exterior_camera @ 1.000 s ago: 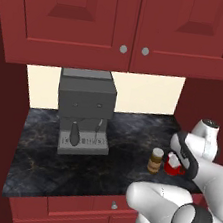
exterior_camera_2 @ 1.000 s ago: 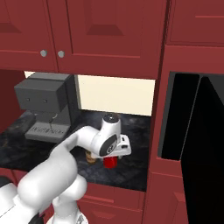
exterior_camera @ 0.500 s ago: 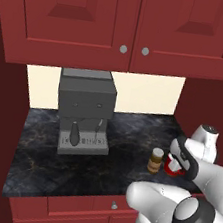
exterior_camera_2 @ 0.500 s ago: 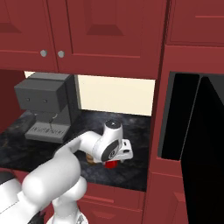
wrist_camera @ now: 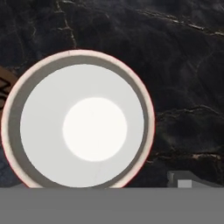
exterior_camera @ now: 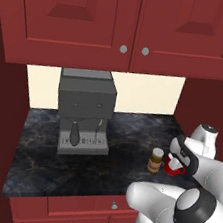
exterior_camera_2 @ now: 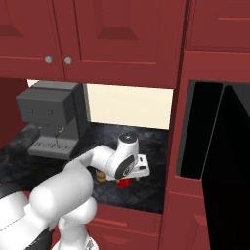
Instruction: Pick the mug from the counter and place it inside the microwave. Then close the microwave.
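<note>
Change: tool (exterior_camera_2: 133,179) lowered over mug (wrist_camera: 78,120), now directly above the white interior.
Tool: jaws apart, nothing clamped.
Meaning: grasp next; microwave (exterior_camera_2: 215,161) door open.

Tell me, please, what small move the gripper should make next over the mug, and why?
Probably lower a little further and close on the rim: the gripper is open directly above the upright mug on the counter, whose white inside faces the hand camera; the jar stands close beside.

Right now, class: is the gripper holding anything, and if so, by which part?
Nothing is held. The gripper hangs open above the mug, looking straight down into it on the counter.
</note>
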Motion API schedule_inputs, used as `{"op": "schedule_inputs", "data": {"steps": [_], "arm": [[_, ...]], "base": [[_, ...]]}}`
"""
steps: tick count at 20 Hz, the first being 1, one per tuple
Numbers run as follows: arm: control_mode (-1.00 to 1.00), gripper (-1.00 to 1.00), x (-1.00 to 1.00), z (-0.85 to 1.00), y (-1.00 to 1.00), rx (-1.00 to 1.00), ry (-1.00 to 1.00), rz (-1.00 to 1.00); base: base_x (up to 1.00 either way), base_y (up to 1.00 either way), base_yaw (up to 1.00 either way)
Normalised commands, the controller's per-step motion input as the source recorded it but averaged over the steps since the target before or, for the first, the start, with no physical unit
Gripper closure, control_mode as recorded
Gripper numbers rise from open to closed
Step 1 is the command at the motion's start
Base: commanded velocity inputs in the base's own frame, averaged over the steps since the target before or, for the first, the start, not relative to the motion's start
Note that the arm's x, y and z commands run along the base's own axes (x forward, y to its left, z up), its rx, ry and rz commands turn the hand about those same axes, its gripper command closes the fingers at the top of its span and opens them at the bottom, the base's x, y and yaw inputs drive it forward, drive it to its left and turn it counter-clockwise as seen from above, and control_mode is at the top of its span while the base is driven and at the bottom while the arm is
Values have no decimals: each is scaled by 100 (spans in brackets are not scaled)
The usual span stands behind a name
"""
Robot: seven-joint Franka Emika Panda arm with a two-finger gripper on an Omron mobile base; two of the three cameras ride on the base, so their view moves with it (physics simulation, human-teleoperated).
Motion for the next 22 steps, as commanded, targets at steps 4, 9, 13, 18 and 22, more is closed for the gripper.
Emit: {"op": "schedule_inputs", "data": {"steps": [4, 9, 13, 18, 22], "arm": [[-100, -100, -7, -8, 0, 0, 0, 0], [-100, -100, -7, -11, 0, 0, 0, 0], [-100, -100, 0, 0, 0, 0, 0, 0], [-100, 100, -1, 0, 0, 0, 0, 0], [-100, 100, -4, 0, 0, 0, 0, 0]], "base": [[0, 0, 0], [0, 0, 0], [0, 0, 0], [0, 0, 0], [0, 0, 0]]}}
